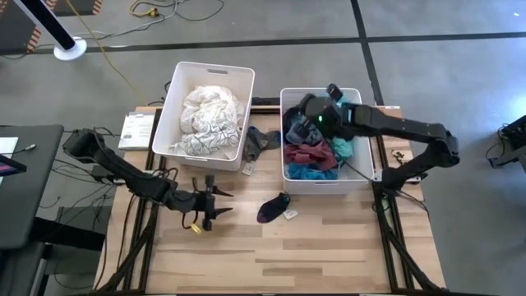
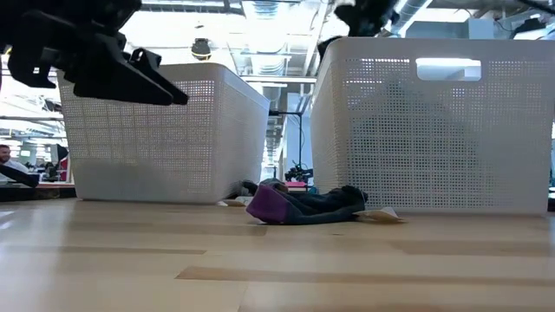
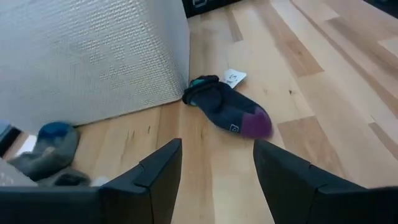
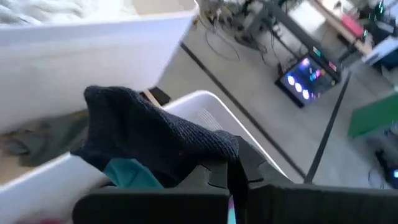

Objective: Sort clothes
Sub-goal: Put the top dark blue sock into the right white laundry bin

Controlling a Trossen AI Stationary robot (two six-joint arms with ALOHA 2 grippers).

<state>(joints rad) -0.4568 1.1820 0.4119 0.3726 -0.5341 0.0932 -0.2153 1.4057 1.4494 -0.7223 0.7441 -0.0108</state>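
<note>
While the left arm reached across the front of the worktop (image 1: 329, 255) from its left edge, its elbow bent and its forearm angled toward the middle, the left pincer (image 1: 215, 205) hung well above the wood with its fingers (image 3: 155, 177) spread apart and nothing between them. It pointed toward a dark sock with a purple toe (image 1: 273, 208), which lay flat on the worktop a little beyond the fingertips, near the front of the right bin (image 1: 368, 177) and beside a small white tag (image 1: 291, 214).

The right arm stretched from the right side of the worktop, folded at the elbow, with its forearm running leftward over the right bin. The right pincer (image 1: 311, 105) was held above the far left part of that bin, closed on a dark knitted garment (image 4: 155, 140) that draped over its fingers.

Below it the right bin held a heap of teal, maroon and navy clothes (image 1: 316, 152). The left bin (image 1: 185, 78) held white and patterned clothes (image 1: 209, 119). A grey garment (image 1: 261, 141) lay on the worktop in the gap between the two bins.
</note>
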